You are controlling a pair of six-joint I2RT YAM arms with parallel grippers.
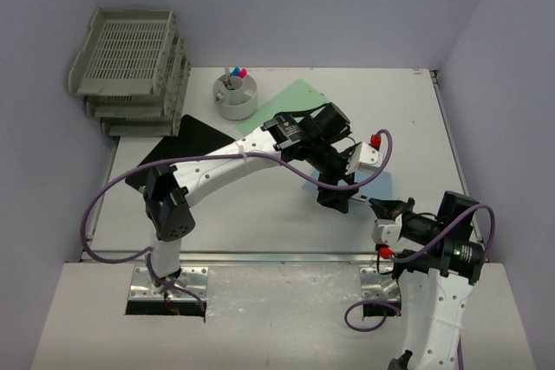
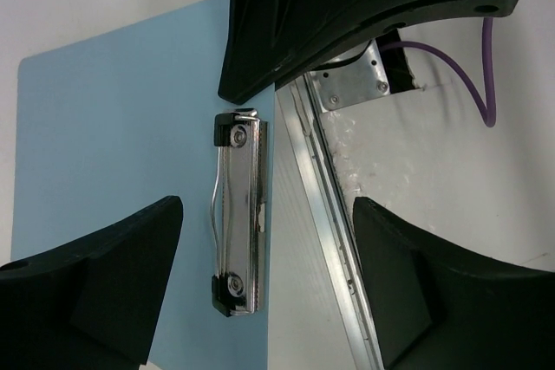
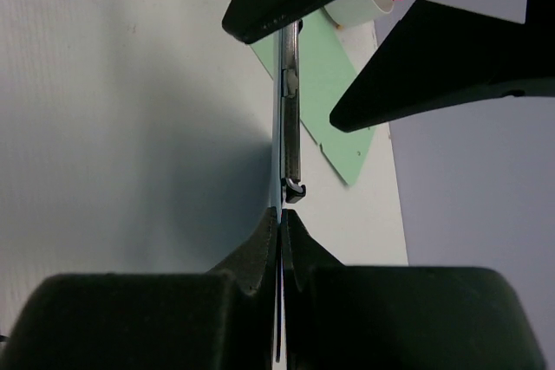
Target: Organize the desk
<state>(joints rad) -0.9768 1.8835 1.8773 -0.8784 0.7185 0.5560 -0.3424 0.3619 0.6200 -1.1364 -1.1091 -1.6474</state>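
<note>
"So, where is your left gripper (image 2: 269, 214)?"

"Right over the blue clipboard (image 2: 113, 127). Its fingers are spread wide, one on each side of the shiny metal clip (image 2: 238, 214), not touching it."

"And your right gripper (image 3: 280, 214)?"

"Its fingers are pressed together, pinching the clipboard's thin edge, close to one end of the clip."

"Where's the desk (image 1: 243, 214)?"

"Under the clipboard, big and white. Its metal rail (image 2: 325, 214) runs just beside the clipboard's clip side. Past the clipboard you can see a green board (image 1: 295, 97), then a white cup (image 1: 236, 97)."
</note>
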